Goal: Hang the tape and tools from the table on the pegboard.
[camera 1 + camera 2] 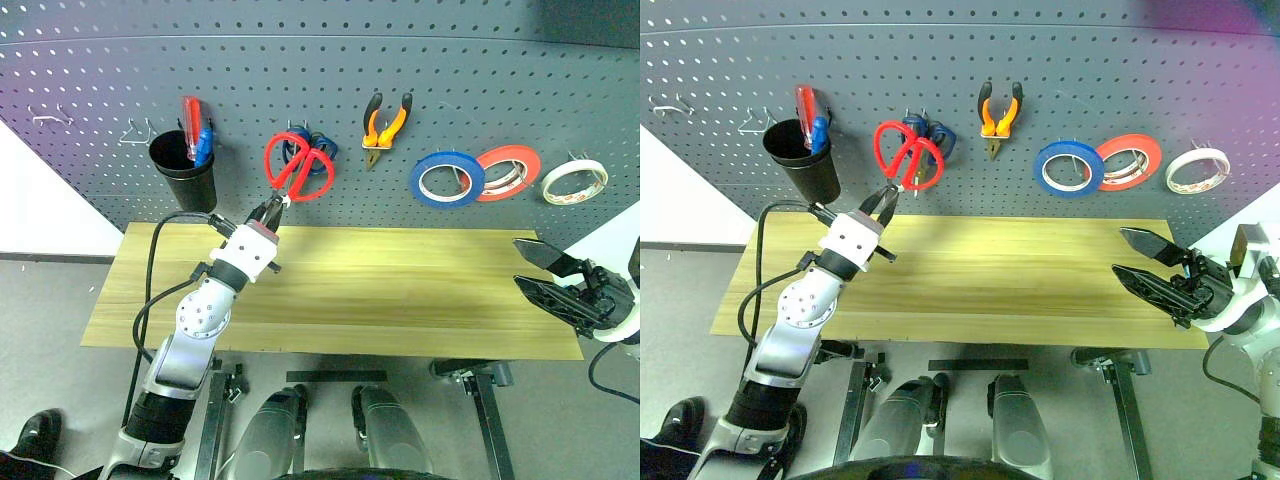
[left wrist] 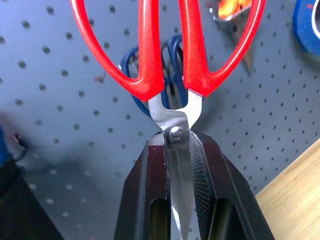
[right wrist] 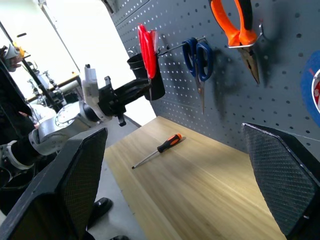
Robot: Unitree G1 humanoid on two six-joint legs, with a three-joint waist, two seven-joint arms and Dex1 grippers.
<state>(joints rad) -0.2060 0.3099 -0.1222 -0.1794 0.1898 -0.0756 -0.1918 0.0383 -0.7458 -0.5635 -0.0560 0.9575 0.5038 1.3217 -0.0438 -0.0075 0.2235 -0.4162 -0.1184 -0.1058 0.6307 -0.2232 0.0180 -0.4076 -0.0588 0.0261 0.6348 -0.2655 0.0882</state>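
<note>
The red-handled scissors [image 1: 298, 168] are pinched by the blades in the left gripper [image 1: 266, 212], held right up at the pegboard [image 1: 330, 70]. The right gripper [image 1: 545, 275] is spread wide over the table [image 1: 400, 290]. A screwdriver [image 3: 157, 149] is seen lying on the wood.

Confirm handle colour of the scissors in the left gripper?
Red. The scissors, blades clamped in the left gripper, show best in the left wrist view.

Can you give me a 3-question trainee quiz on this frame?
1. What does the left gripper hold?
2. True or false: the pliers lie on the table.
3. Which task item is left on the table? A) blue tape B) screwdriver C) pliers

Key:
1. The red-handled scissors, clamped by the blades, handles up at the pegboard.
2. False; they hang on the pegboard.
3. B
</note>
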